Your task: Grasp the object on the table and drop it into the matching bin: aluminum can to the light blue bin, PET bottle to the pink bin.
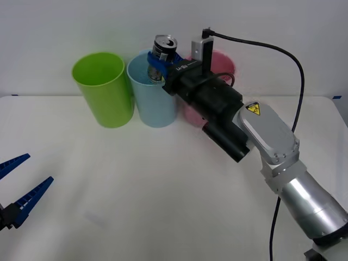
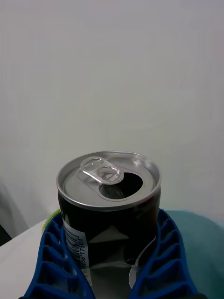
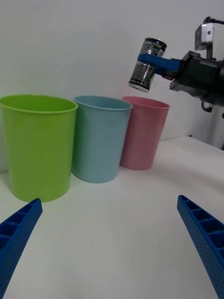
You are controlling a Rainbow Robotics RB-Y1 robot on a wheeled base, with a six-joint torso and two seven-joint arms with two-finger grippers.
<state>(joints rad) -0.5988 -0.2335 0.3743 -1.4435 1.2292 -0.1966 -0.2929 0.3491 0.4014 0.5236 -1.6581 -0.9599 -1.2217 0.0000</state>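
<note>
1. Can (image 1: 165, 48) is clamped in your right gripper (image 1: 159, 66), lifted over the blue bin (image 1: 152, 100) at the table's (image 1: 163, 190) far edge, so a release should drop it inside.
2. Your left gripper (image 1: 19, 187) waits spread open near the left edge.

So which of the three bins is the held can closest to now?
The light blue bin, the middle one: the right gripper holds the aluminum can above its rim.

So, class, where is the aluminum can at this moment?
In the front view the aluminum can is off the table, held in the right gripper, above the light blue bin, between the green and pink bins.
</note>
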